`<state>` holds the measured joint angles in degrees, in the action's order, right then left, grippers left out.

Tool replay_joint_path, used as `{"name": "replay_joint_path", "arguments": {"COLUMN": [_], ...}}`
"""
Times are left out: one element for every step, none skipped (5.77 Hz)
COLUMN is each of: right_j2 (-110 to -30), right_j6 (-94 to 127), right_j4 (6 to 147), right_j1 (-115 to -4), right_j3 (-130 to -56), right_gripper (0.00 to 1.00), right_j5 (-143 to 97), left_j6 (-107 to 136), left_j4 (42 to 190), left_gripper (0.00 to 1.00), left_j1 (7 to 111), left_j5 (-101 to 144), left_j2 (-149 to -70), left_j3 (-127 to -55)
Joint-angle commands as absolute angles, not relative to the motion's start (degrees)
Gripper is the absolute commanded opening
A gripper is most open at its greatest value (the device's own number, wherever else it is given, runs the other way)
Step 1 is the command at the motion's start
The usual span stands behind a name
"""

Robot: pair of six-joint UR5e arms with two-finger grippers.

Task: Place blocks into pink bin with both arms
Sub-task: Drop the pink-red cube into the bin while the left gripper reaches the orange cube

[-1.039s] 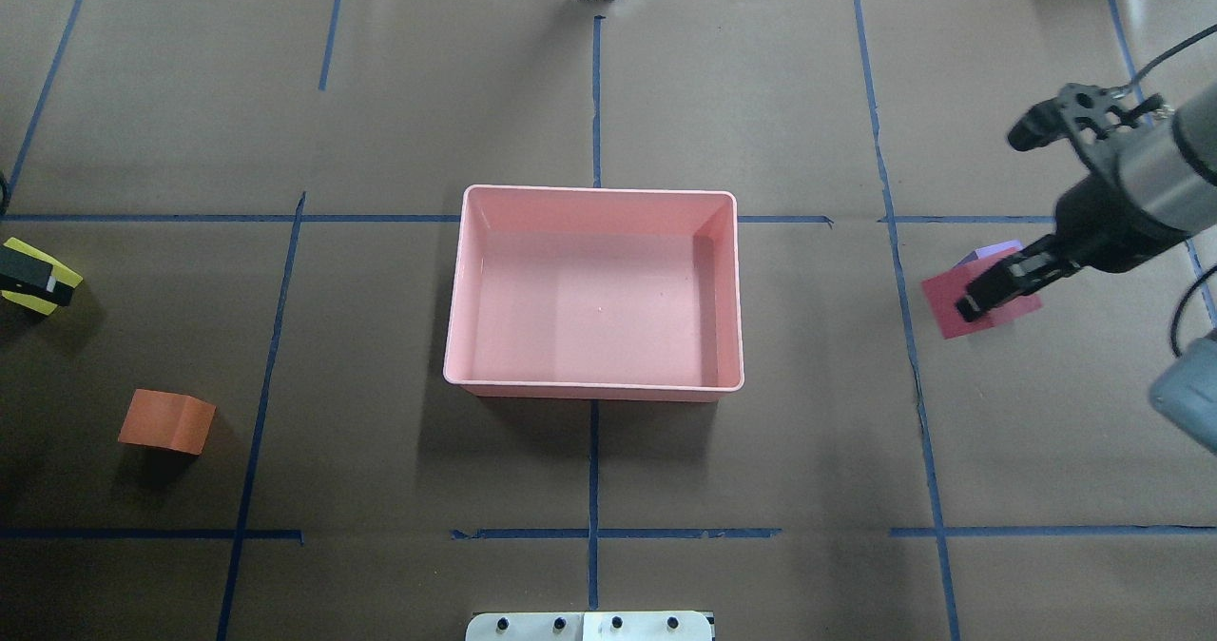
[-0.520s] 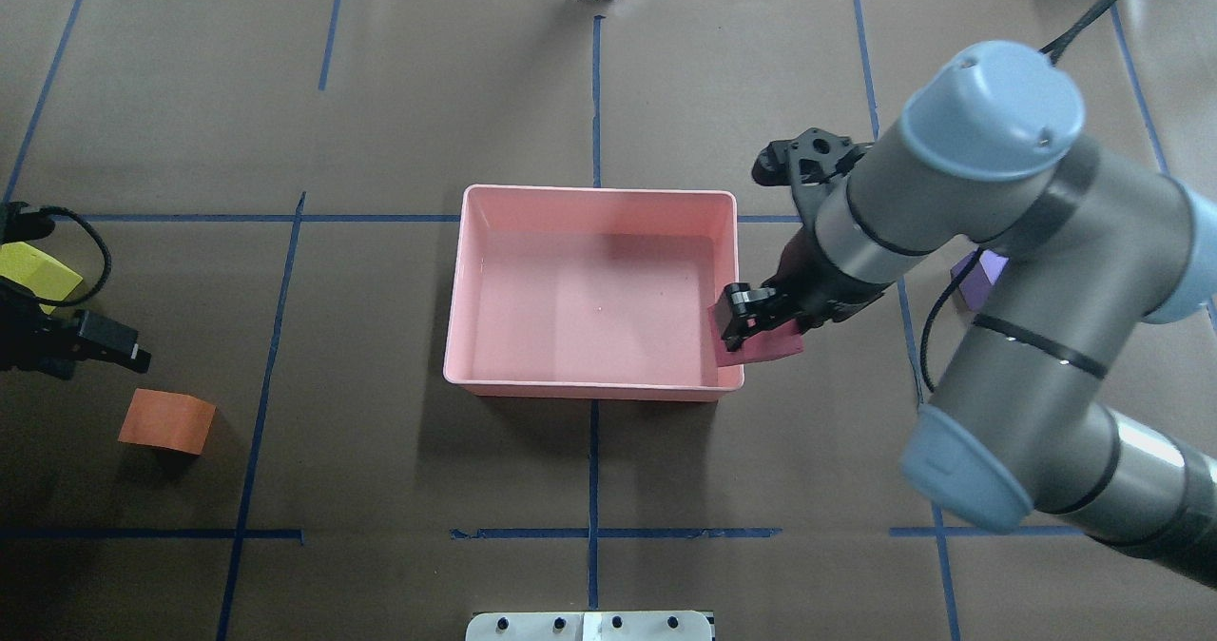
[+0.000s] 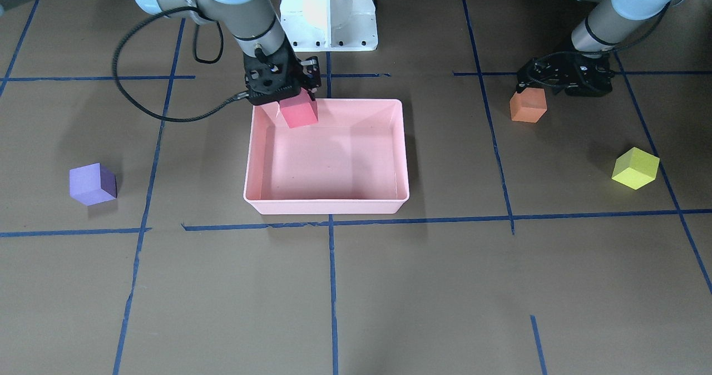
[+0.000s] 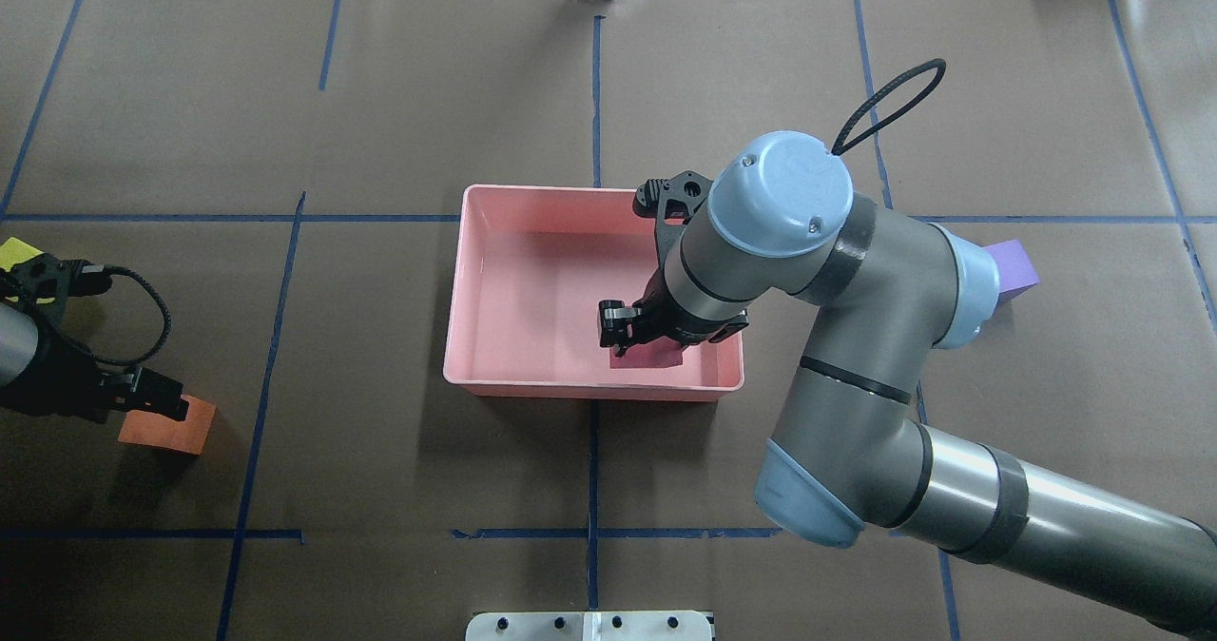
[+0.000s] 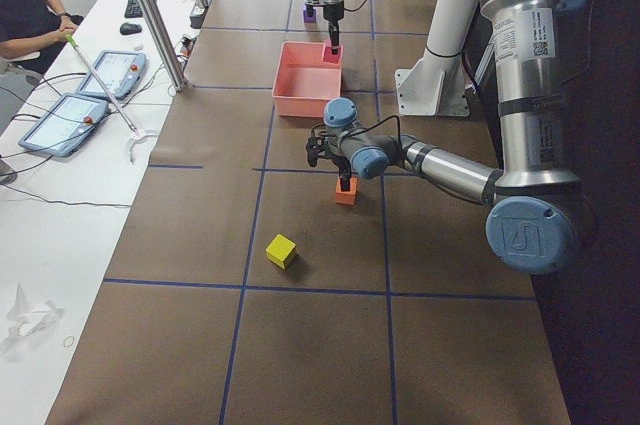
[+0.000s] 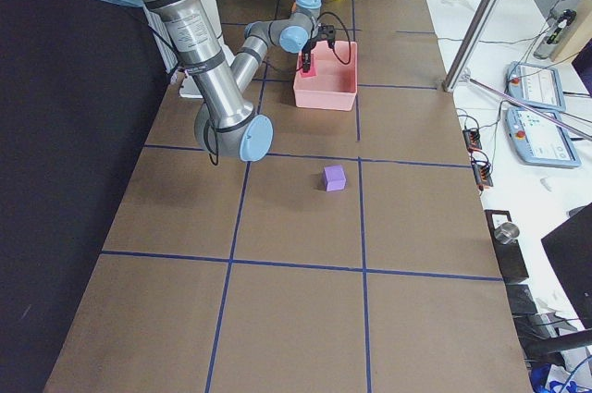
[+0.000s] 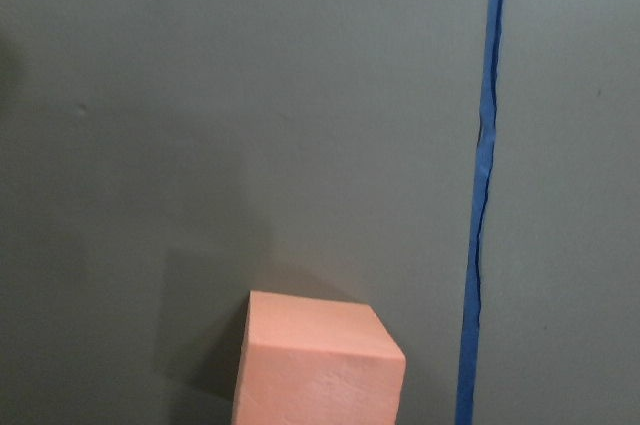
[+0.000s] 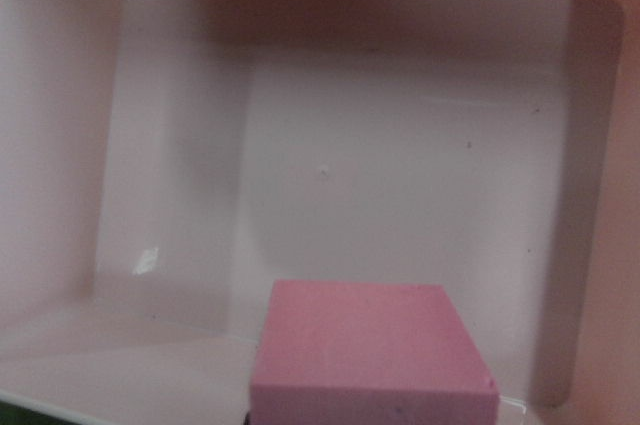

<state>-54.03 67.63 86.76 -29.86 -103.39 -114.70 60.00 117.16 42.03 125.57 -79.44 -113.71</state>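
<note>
The right gripper [image 3: 285, 88] was clamped on the red block [image 3: 299, 113], holding it above the floor of the pink bin [image 3: 325, 205], close to the wall nearest the robot. The bin's floor lay bare toward the far wall and the other side. The left gripper [image 4: 144, 396] sat low over the orange block [image 4: 162, 430], seemingly touching its top; how wide its jaws stood could not be told. The purple block [image 3: 93, 184] and the yellow-green block [image 3: 635, 168] rested on the table, well apart from the bin.
</note>
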Motion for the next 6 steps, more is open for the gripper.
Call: {"name": "replay_joint_path", "arguments": {"right_j2": [-53.2,-53.0,-52.9,-52.9,-54.3,-60.2], "right_j6": [69.0,69.1,69.1,69.1,69.0,68.5], "right_j4": [85.2,85.2,85.2,85.3,85.8,86.0], "right_j1": [-29.7,-29.6,-29.6,-29.7,-31.3,-33.5], "right_j3": [-99.9,-99.2,-99.1,-99.8,-102.9,-110.3], "right_gripper": [0.11,0.74,1.00,1.00,1.00,1.00], "right_j5": [-112.4,-111.9,-111.9,-111.9,-112.4,-113.0], "left_j6": [60.2,59.9,59.6,59.7,59.6,59.5], "left_j4": [117.1,117.1,116.9,116.9,116.8,116.8], "left_gripper": [1.00,1.00,1.00,1.00,1.00,0.99], "left_j1": [38.5,38.1,37.6,36.3,35.8,35.6], "left_j5": [121.3,119.1,118.9,118.0,117.4,117.3], "left_j2": [-78.8,-78.6,-78.6,-78.6,-78.9,-78.8], "left_j3": [-113.8,-113.8,-113.5,-113.3,-112.8,-112.6]}}
